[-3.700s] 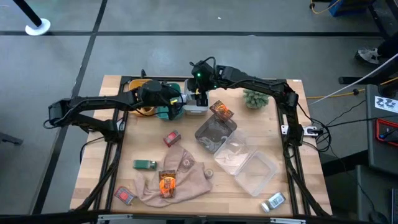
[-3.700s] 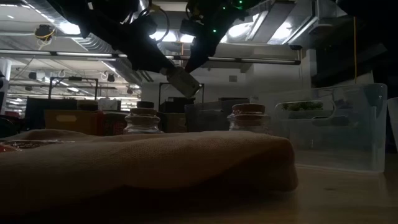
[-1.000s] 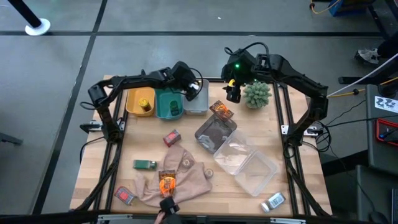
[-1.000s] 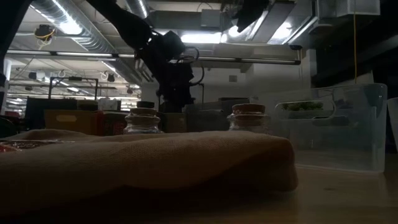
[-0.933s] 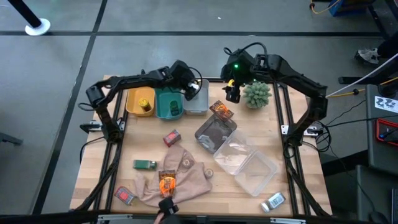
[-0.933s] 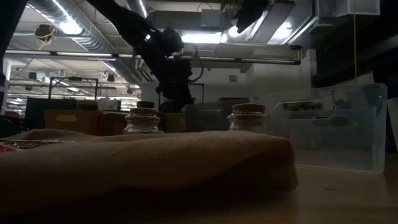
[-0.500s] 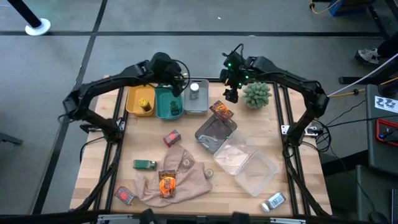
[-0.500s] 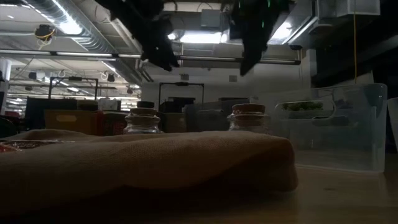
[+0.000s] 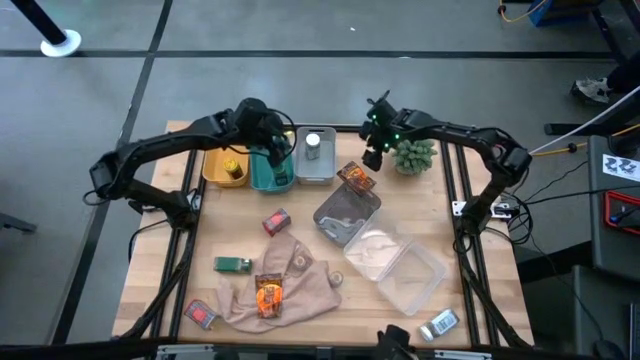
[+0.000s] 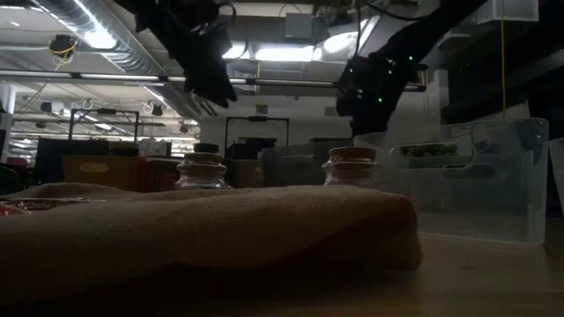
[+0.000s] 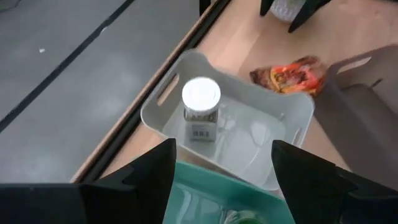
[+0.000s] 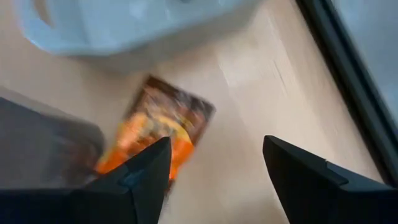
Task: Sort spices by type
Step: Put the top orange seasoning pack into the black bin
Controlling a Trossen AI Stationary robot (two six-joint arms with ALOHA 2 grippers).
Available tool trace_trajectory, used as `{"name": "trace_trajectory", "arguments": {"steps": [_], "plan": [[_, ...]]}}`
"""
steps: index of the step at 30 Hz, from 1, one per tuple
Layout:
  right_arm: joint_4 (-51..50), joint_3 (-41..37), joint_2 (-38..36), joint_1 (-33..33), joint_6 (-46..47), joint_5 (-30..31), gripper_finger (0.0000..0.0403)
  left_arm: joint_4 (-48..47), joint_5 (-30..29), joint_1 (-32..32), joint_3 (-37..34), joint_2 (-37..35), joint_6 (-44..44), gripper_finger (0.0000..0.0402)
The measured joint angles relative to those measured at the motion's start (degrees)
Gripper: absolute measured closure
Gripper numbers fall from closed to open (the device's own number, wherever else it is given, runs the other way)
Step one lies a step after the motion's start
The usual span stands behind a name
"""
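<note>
I see my left gripper [image 9: 277,152] hanging spread and empty over the teal bin [image 9: 270,168], with the silver-capped jar [image 11: 200,107] standing upright in the grey bin [image 11: 249,149] just beside it. My right gripper [image 9: 372,153] hangs at the table's far edge beside the green spiky ball [image 9: 412,155], fingers apart, holding nothing — below it lies an orange-brown sachet [image 12: 155,134]. A yellow jar [image 9: 231,169] sits in the yellow bin [image 9: 212,160]. Red packets [image 9: 277,221], a green box [image 9: 233,264] and another sachet [image 9: 268,295] lie scattered near the beige cloth [image 9: 300,285].
</note>
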Motion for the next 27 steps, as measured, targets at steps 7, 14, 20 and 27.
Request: {"name": "trace_trajectory", "arguments": {"steps": [7, 14, 20, 27], "plan": [[0.9, -5.2, 0.0, 0.5, 1.7, 2.5, 0.0148, 2.8, 0.0, 0.0, -4.0, 0.0, -1.1, 0.0153], [2.8, -8.9, 0.0, 0.9, 3.2, -2.6, 0.0148, 4.5, 0.0, 0.0, -5.5, 0.0, -1.3, 0.0153], [4.3, -10.1, 0.0, 3.8, 3.2, -3.6, 0.0148, 4.5, 0.0, 0.0, -5.9, 0.0, -1.3, 0.0153], [7.0, -11.5, 0.8, 7.8, 3.2, -0.9, 0.0148, 4.4, 0.0, -0.1, -5.9, 0.0, -1.4, 0.0153]]}}
